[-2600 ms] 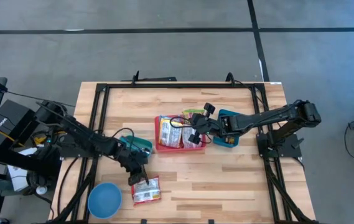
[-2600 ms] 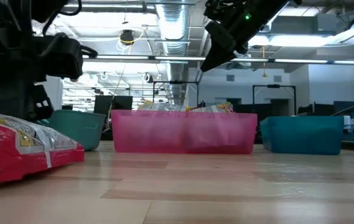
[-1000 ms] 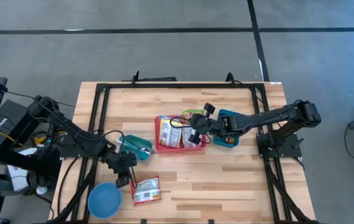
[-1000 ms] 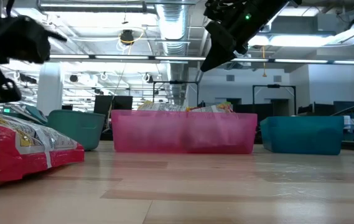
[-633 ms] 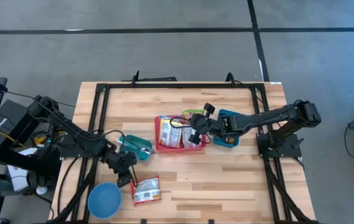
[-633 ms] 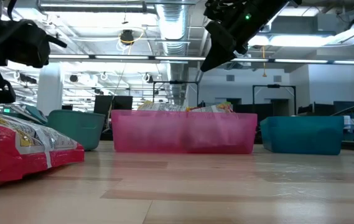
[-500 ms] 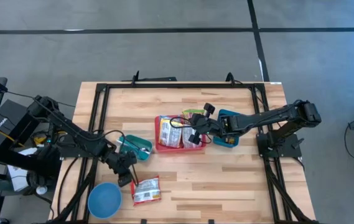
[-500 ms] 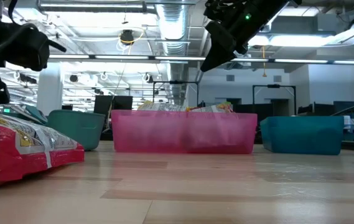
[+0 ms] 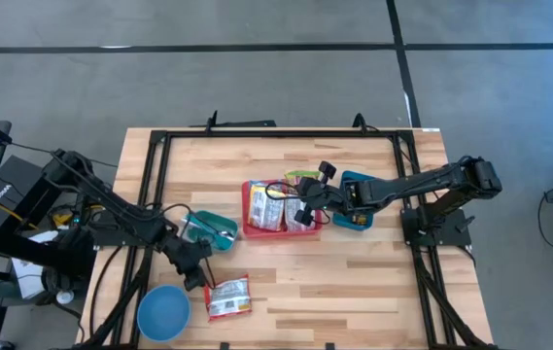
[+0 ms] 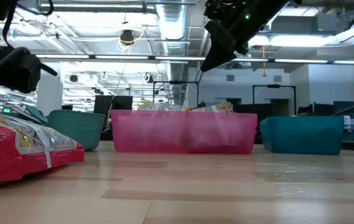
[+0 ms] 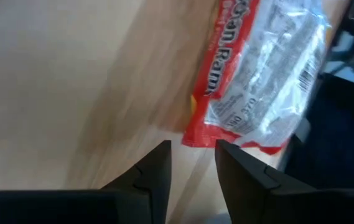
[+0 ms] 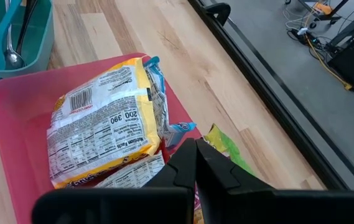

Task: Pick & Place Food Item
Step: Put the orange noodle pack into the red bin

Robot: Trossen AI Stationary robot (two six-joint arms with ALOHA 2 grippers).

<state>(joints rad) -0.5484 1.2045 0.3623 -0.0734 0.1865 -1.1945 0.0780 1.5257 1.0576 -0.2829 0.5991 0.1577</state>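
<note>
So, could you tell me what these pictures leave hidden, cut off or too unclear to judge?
- Red ramen packet: left wrist view blurs its small print, and the frame's edge cuts off its top.
- Left gripper: too small in the high view to judge its finger gap.
- Pink bin: low view hides most of its contents behind the wall.
- Blue bowl: absent from the low view.
- Green packet: right gripper covers part.

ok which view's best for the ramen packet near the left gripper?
Left wrist view: the ramen packet is at its upper right, print readable, just ahead of the left gripper. High view shows it small beside the blue bowl. Low view shows one end. Right wrist: absent.
</note>
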